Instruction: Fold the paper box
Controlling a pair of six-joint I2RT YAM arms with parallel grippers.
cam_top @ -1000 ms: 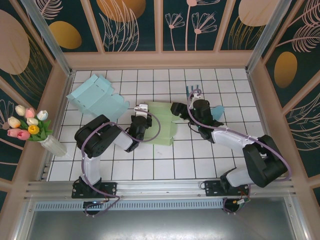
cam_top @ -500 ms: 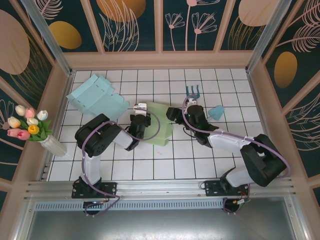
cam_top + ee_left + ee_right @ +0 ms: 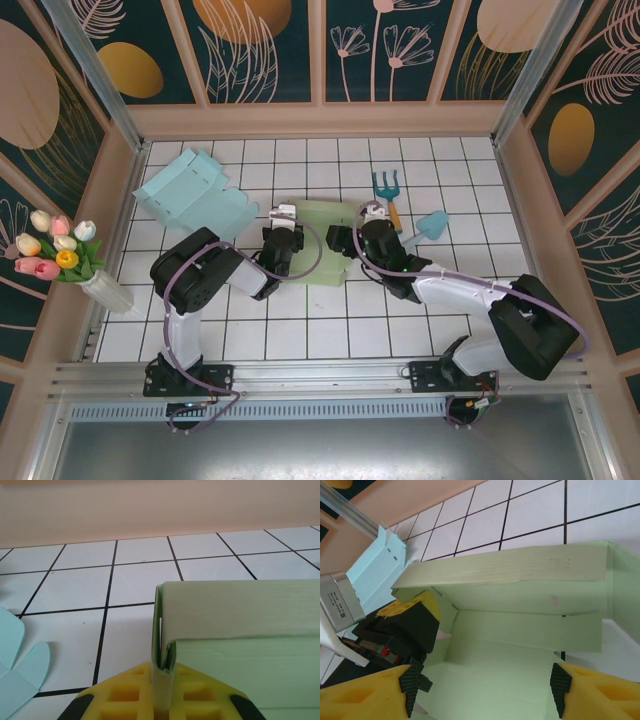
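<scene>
The pale green paper box lies partly folded on the white grid table, between the two arms. My left gripper is shut on the box's left wall, its yellow pads pinching the doubled green flap. In the right wrist view the green box shows its raised far wall and open floor. My right gripper hangs open over that floor, its fingertips apart and touching nothing. From above, the right gripper sits at the box's right side.
A flat light blue box blank lies at the back left, seen also as light blue card. A blue hand rake and blue trowel lie right of the box. A vase of tulips stands at the left edge.
My right gripper has moved left from beside the rake and trowel to the green box's right side. The box's far wall still stands up. The left gripper keeps its hold.
</scene>
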